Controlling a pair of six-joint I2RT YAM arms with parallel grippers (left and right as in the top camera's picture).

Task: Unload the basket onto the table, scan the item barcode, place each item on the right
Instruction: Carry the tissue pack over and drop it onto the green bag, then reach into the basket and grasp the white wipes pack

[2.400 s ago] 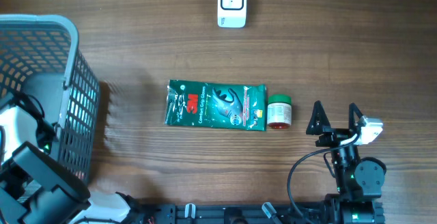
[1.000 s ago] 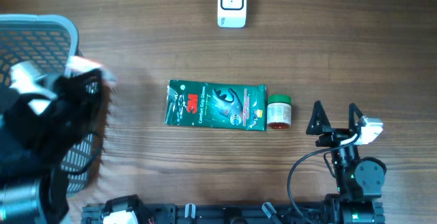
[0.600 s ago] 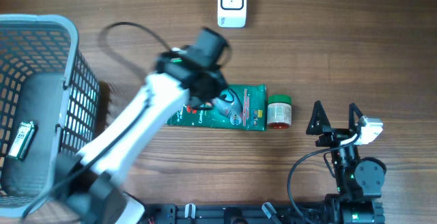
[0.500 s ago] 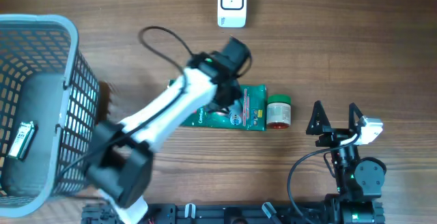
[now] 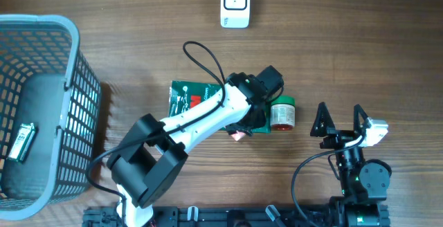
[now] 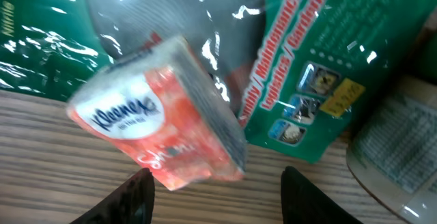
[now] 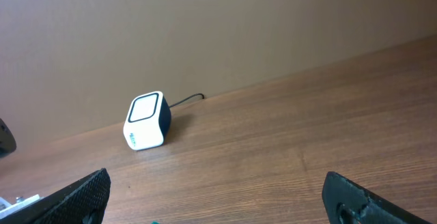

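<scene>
At the near left corner of the table [image 5: 360, 40], a grey mesh basket [image 5: 83, 116] is holding a single small green-and-white packet [image 5: 21, 142], which is lying flat on its floor. On the near right, the right tool [image 5: 340, 113] is sitting with its fingers spread wide and nothing between them.

Toward the middle, the left arm is reaching across the table, and the left tool [image 6: 217, 193] is hovering with its fingers standing apart, gripping nothing. A pink-and-white tissue pack [image 6: 153, 125], blurred in the wrist view, is lying just beyond those fingertips. It is sitting at the near edge of a green glove packet [image 5: 190, 99], partly over the packet and partly over bare wood. A small jar with a green lid [image 5: 282, 113] is standing just beside the glove packet's right end.

At the far edge, the white barcode scanner [image 5: 235, 4] is standing well apart from the tissue pack, its cable trailing off behind it.

On show are one basket with one packet inside, one tissue pack, one glove packet, one jar, one scanner and two tools.
</scene>
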